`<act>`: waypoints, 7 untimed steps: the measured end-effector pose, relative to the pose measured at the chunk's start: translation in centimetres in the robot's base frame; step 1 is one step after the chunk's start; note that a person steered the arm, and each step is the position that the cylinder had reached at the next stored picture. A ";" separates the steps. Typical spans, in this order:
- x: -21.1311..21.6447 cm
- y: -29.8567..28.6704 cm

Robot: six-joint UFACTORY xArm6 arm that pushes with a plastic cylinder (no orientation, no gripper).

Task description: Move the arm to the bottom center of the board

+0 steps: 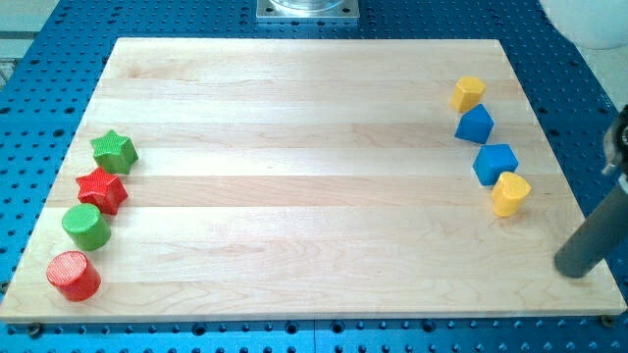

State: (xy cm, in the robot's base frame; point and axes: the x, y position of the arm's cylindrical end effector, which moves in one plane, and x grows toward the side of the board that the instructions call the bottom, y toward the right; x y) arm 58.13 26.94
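Note:
My rod comes in from the view's right edge, and my tip (574,270) rests on the wooden board (304,176) near its bottom right corner. It stands below and to the right of a yellow block (509,193), with a clear gap between them. Above that yellow block lie a blue block (495,162), another blue block (474,124) and a second yellow block (468,93), in a column along the right side. My tip touches no block.
Along the board's left side sit a green star (114,151), a red star (102,190), a green cylinder (86,226) and a red cylinder (74,276). A blue perforated table (59,69) surrounds the board. The arm's metal base (307,9) shows at the view's top.

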 end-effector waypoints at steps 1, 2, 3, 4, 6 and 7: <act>3.1 -8.4; 3.6 -15.8; 3.7 -27.4; 3.8 -36.0; 3.7 -41.8; 3.7 -42.1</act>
